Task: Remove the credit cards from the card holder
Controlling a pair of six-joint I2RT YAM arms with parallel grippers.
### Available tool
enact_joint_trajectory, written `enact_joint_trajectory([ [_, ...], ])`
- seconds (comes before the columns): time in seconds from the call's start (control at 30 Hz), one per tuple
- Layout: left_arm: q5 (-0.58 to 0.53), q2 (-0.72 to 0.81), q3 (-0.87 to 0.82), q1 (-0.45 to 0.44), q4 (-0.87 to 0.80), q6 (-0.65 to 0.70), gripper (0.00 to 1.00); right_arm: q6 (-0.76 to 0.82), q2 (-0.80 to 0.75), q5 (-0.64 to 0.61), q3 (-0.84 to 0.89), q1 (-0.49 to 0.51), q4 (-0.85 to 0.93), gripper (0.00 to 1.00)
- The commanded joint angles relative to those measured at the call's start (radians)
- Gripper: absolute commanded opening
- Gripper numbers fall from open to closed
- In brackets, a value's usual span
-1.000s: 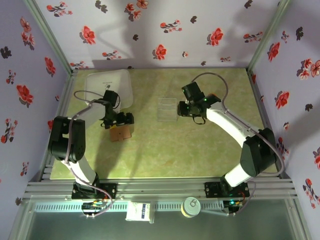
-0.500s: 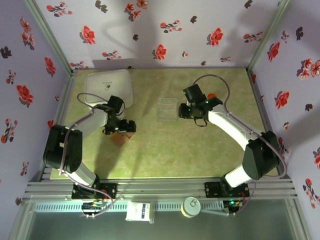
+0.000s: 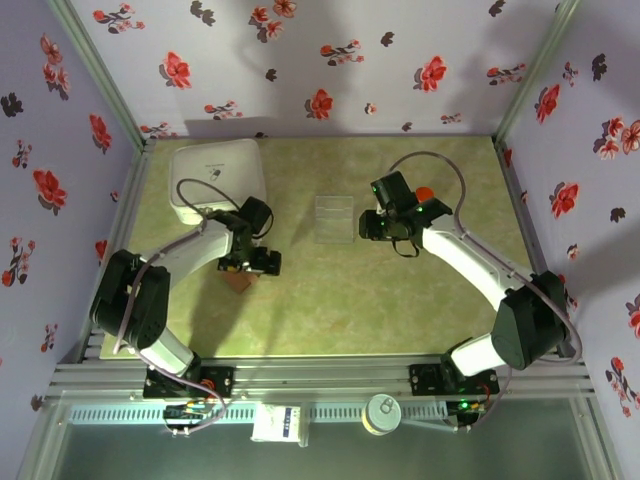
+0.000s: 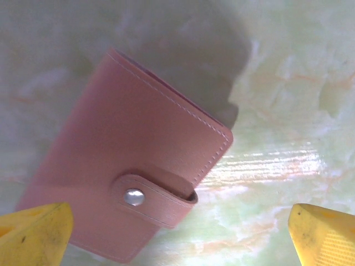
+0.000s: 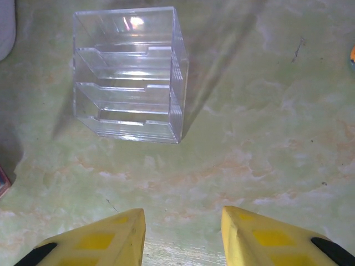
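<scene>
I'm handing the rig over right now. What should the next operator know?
Left hand: wide open, empty, hovering over the wallet.
Right hand: jaws apart, empty, facing the clear box.
Wallet: flat on the table, snap tab fastened.
Clear box: looks empty.
Done: nothing; wallet not yet opened.
Left: unsnap the wallet, open it and pull the cards out.
</scene>
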State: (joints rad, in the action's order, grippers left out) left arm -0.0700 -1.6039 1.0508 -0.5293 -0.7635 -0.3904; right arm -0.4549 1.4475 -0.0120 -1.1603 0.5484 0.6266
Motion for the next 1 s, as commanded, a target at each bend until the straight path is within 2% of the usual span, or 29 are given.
enact_joint_trajectory([
  [0.0, -0.079, -0.049, 0.072, 0.017, -0.041, 0.067, 1.00, 0.016, -0.029, -0.021, 0.016, 0.005, 0.016, 0.42],
  [0.2, -0.076, -0.127, 0.113, 0.074, -0.044, 0.124, 1.00, 0.018, -0.037, -0.028, 0.017, 0.005, 0.025, 0.44],
  [0.37, 0.033, -0.147, 0.091, 0.113, -0.016, 0.140, 1.00, 0.022, -0.041, -0.035, 0.021, 0.005, 0.030, 0.45],
  [0.63, 0.169, -0.126, 0.017, 0.113, 0.025, 0.106, 1.00, 0.015, -0.042, -0.031, 0.025, 0.005, 0.024, 0.45],
  [0.87, 0.149, -0.076, 0.000, 0.063, -0.040, 0.045, 1.00, 0.019, -0.029, -0.025, 0.025, 0.005, 0.020, 0.46],
  [0.97, 0.103, -0.090, 0.018, 0.042, -0.050, 0.015, 1.00, 0.018, -0.019, -0.018, 0.022, 0.005, 0.015, 0.46],
])
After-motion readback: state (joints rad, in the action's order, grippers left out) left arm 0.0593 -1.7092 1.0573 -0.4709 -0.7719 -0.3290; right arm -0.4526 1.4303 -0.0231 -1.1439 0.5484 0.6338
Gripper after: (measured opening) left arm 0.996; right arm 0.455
